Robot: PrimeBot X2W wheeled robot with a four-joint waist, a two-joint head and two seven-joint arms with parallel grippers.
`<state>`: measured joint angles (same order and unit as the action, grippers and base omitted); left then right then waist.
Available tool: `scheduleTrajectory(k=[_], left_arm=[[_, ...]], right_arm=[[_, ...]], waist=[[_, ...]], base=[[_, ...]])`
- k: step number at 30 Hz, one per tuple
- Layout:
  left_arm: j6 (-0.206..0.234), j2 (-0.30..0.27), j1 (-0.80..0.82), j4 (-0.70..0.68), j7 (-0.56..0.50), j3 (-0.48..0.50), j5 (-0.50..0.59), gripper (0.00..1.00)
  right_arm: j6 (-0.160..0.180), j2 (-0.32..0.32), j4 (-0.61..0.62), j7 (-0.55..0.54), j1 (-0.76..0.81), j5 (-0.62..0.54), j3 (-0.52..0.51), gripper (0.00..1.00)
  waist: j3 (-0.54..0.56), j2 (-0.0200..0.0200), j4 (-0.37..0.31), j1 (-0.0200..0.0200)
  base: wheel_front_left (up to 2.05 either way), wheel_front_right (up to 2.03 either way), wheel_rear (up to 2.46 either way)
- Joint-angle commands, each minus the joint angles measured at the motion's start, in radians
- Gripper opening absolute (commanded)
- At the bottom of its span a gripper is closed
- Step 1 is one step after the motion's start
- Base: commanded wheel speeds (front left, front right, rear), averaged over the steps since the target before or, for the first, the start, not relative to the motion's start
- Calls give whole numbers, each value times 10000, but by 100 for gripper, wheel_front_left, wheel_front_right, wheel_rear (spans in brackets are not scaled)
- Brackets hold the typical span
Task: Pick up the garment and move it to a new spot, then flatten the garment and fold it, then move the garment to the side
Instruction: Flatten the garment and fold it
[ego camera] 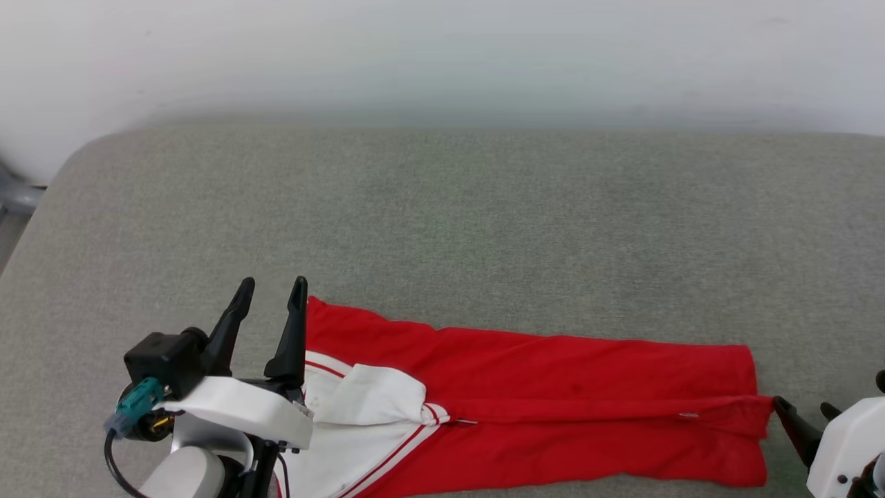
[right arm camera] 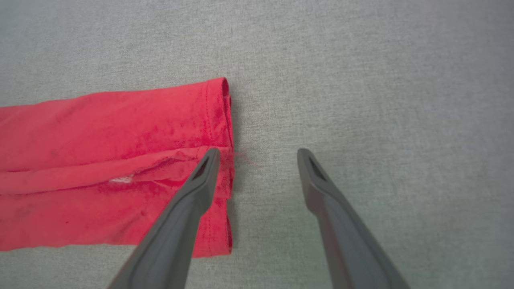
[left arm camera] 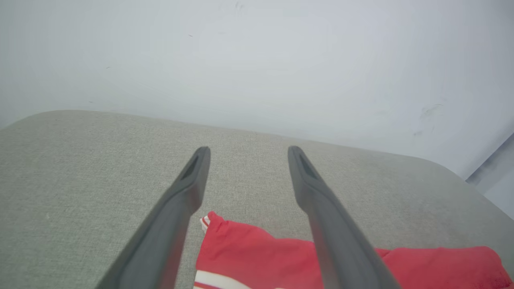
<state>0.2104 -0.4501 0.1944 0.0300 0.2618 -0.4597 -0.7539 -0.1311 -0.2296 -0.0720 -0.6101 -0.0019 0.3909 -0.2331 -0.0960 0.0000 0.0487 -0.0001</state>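
Red fabric with white, stripe-trimmed parts at one end, the garment (ego camera: 553, 387) lies at the near edge of the grey upholstered surface (ego camera: 442, 221), doubled lengthwise into a narrow band. The left gripper (ego camera: 272, 282) stands at the band's left end, just beside the white sleeve (ego camera: 377, 394), its jaws apart and holding nothing. The right gripper (right arm camera: 258, 151) stands at the hem (right arm camera: 225, 120) with its jaws apart. One finger (right arm camera: 192, 200) overlies the hem corner and the other is over bare upholstery; no cloth is pinched.

The step in hand appears to be folding. For a clean crosswise fold, each grip should take all layers at a corner, since the upper flap along the middle may slide open if only the top layer is pinched. The end should be carried along the band with its edges kept aligned.

The long axis runs left to right across the head view. The sleeve end points to the robot's left and the hem to its right. Beyond the garment, bare upholstery extends to a pale wall (ego camera: 442, 55).
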Motion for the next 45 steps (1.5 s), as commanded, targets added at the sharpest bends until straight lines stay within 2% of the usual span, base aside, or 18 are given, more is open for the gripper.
scheduleTrajectory(k=[1,7,14,15,16,17,22,28,32,38,43,45], left_arm=[[-50,88,-162,-123,38,151,222,100],[-460,705,-533,-592,30,917,1313,100],[-930,1142,-611,-600,31,1235,2023,100],[-977,1174,-629,-555,32,1252,2086,100],[-1036,1216,-631,-533,32,1285,2150,100],[-1076,1256,-642,-500,32,1304,2206,100],[-1187,1272,-775,-313,32,1410,2503,100],[-1024,1148,-1047,-155,31,1426,2698,100],[-890,1121,-1165,-209,3,1404,2744,100],[-859,1122,-1198,-302,-33,1358,2710,100],[-804,1089,-1126,-333,-48,1321,2764,100],[-800,1096,-1108,-328,-49,1292,2767,100]], right_arm=[[9,-36,-53,-68,-170,51,38,100],[9,18,-633,-488,-473,189,392,100],[-1,332,-1593,-1334,-416,527,1046,100],[-10,370,-1708,-1371,-437,600,1139,78],[-10,412,-1819,-1451,-458,689,1210,45],[-10,424,-1914,-1494,-507,769,1260,0],[-5,185,-1791,-1276,-856,956,1271,0],[7,-247,-1250,-1080,-1143,888,923,0],[10,-393,-979,-1321,-1098,694,244,0],[9,-548,-709,-1710,-1044,392,-1397,0],[7,-41,-530,-2528,-1334,905,-2104,0],[5,652,-368,-3245,-1596,1898,-2185,0]], waist=[[-134,0,124,1],[-539,0,474,1],[-873,0,729,1],[-895,0,738,1],[-910,0,740,1],[-915,0,733,1],[-721,0,585,1],[-305,0,224,1],[-145,0,-16,1],[-136,0,-222,1],[-192,0,-319,1],[-175,0,-325,1]], base=[[0,0,0],[0,0,0],[0,0,0],[0,0,0],[0,0,0],[0,0,0],[0,0,0],[0,0,0],[0,0,0],[0,0,0],[0,0,0],[0,0,0]])
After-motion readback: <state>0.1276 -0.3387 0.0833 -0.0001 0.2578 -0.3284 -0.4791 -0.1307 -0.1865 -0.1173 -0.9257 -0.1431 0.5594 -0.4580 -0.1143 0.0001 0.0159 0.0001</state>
